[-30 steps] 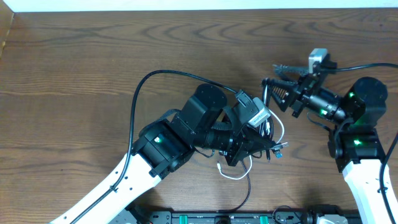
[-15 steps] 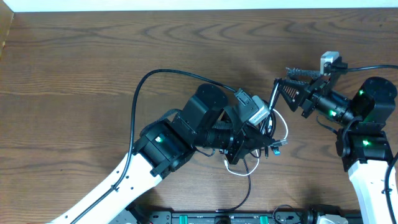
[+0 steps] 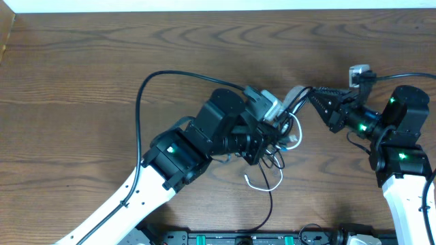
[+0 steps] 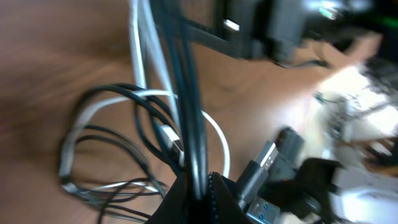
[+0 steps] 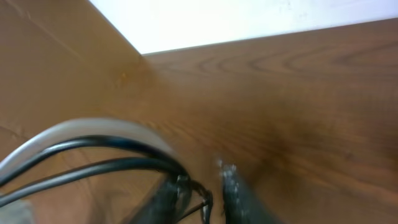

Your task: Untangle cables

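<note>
The cables point(image 3: 285, 135) form a tangle of thin black cords and one white cord at the table's middle right. A white end point(image 3: 256, 182) trails toward the front edge. My left gripper point(image 3: 274, 136) is shut on a black cable point(image 4: 186, 93), which runs up between its jaws in the left wrist view. Loose loops point(image 4: 106, 155) and USB plugs point(image 4: 264, 163) lie around my left gripper point(image 4: 200, 190). My right gripper point(image 3: 315, 93) reaches in from the right, its fingers drawn nearly together on a thin black cord point(image 5: 202, 198). From my right gripper point(image 5: 205, 186) black and pale cords point(image 5: 93, 163) arc away left.
The left arm's thick black supply cable point(image 3: 146, 95) loops over the table to the left. The wooden table point(image 3: 82, 61) stretches back to a white wall edge. A rack with connectors point(image 3: 272, 238) sits along the front edge.
My right gripper has closed from wide open onto a cord at the tangle's upper right. My left gripper has pulled the bundle up and left, stretching cords between the two grippers.
</note>
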Robot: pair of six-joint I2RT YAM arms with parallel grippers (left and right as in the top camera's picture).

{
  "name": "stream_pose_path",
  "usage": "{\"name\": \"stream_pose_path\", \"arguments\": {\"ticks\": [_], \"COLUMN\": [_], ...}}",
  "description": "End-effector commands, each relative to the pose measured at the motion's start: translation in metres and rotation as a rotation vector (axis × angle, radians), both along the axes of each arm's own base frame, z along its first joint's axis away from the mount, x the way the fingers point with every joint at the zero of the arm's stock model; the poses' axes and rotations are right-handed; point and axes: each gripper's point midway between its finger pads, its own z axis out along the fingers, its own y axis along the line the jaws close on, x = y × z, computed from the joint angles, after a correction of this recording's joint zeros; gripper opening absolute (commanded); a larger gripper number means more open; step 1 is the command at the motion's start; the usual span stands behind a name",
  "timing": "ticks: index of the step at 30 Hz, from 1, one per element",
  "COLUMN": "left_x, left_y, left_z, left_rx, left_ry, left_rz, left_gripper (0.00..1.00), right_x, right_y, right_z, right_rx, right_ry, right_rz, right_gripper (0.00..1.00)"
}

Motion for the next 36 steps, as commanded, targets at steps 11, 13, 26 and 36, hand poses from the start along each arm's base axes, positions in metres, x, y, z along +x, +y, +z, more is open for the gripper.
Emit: {"name": "stream_pose_path", "arguments": {"ticks": [11, 13, 26, 36], "left_x": [0.033, 0.033, 0.02, 0.01], "left_y": [0.026, 0.026, 0.019, 0.005], "left_z": [0.012, 0.014, 0.09, 0.079], "left_rx": [0.049, 0.031, -0.281, -0.294], "left_ry": [-0.101, -0.073, -0.071, 0.035], "left_rz": [0.204, 0.226, 0.241, 0.182], "left_gripper": [0.08, 0.08, 0.07, 0.08], "right_x": [-0.016, -0.021, -0.043, -0.049], "right_y": [0.004, 0.006, 0.026, 0.064], "right_z": [-0.015, -0.018, -0.029, -0.012], "right_rx": [0.018, 0.026, 0.064, 0.101], "right_ry": [0.1, 0.123, 0.233, 0.197], "right_rz": [0.052, 0.066, 0.151, 0.255], "right_gripper": [0.18, 0.3, 0.46, 0.46]}}
